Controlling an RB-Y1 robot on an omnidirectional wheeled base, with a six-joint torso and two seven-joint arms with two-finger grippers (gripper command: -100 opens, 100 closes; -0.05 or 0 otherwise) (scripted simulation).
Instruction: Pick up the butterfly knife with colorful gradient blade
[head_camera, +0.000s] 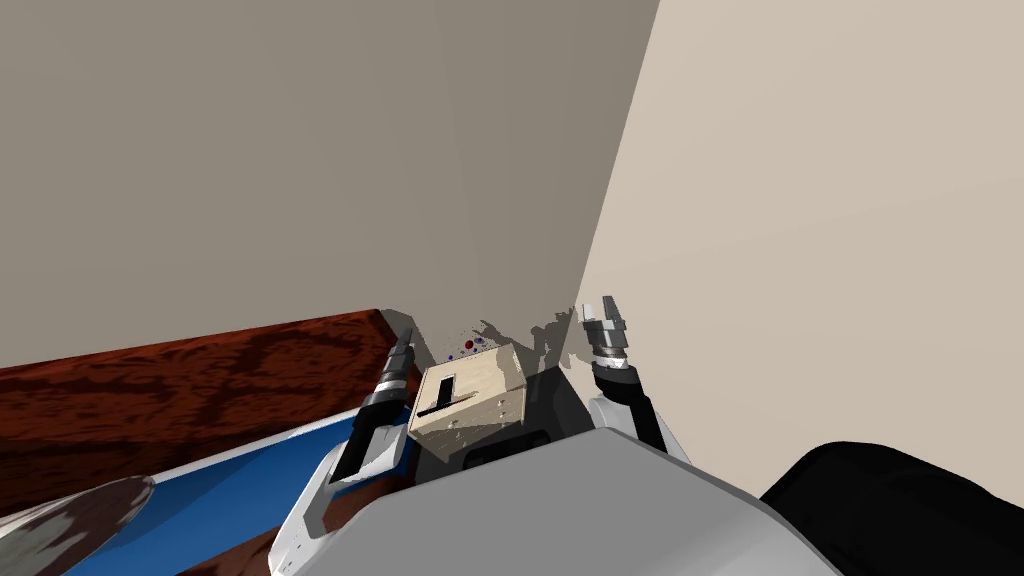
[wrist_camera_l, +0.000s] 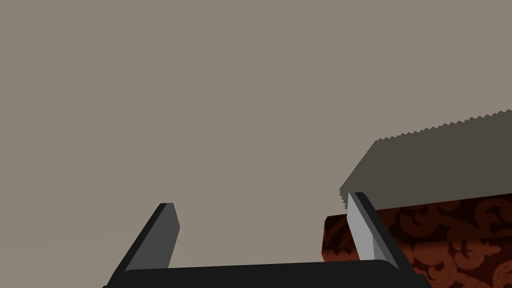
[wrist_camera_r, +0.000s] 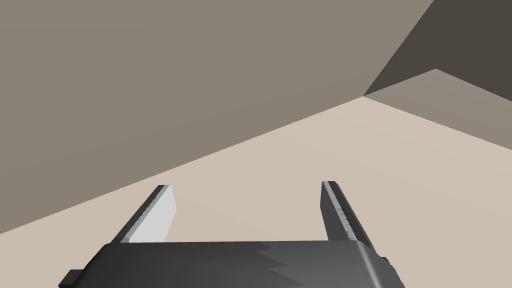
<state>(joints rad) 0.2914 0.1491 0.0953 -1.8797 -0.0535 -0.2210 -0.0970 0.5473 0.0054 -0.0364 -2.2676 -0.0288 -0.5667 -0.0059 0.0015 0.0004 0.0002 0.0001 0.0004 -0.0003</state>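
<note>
My left claw (wrist_camera_l: 262, 200), fingers spread, hangs beside a dark red patterned panel (wrist_camera_l: 450, 235); my right claw (wrist_camera_r: 245, 184), raised alongside, is spread too.

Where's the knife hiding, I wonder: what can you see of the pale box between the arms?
The pale box looks like light wood, viewed from above. One face bears a black T-shaped slot, another small dots. It sits in the wall corner, beside the dark red furniture; red and blue specks lie behind it.
</note>
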